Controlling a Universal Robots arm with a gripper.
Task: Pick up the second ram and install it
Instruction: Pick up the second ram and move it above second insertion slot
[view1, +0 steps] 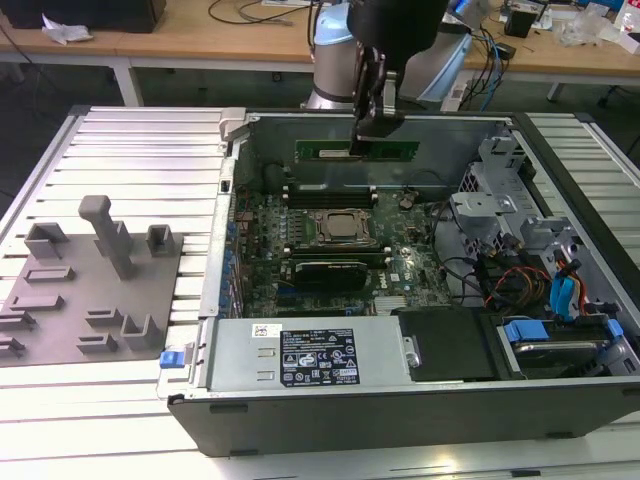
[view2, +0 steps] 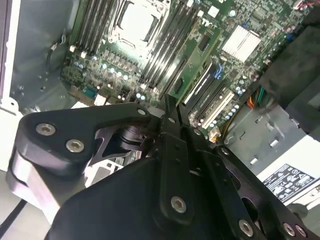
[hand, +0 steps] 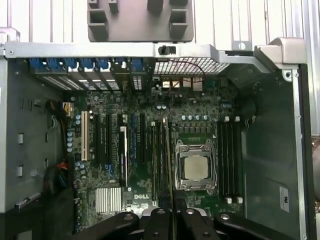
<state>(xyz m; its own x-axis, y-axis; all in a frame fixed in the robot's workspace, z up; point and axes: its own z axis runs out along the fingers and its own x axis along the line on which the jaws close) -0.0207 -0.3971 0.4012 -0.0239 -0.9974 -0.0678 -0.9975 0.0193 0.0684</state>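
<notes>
Two fingers (view2: 172, 165) of the gripper (view1: 362, 142) are clamped tight on the ram (view1: 398, 152), holding it level above the open case (view1: 400, 420) near its far wall; down inside sit the motherboard (view1: 260, 232) and the CPU socket (view1: 343, 228).

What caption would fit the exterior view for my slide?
Gripper holding the second ram level over the motherboard in the open computer case.

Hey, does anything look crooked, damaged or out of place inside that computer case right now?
Nothing stands out. The second ram is clamped level in the gripper, in the air over the open case, not yet in a slot. The motherboard looks tidy.
</notes>
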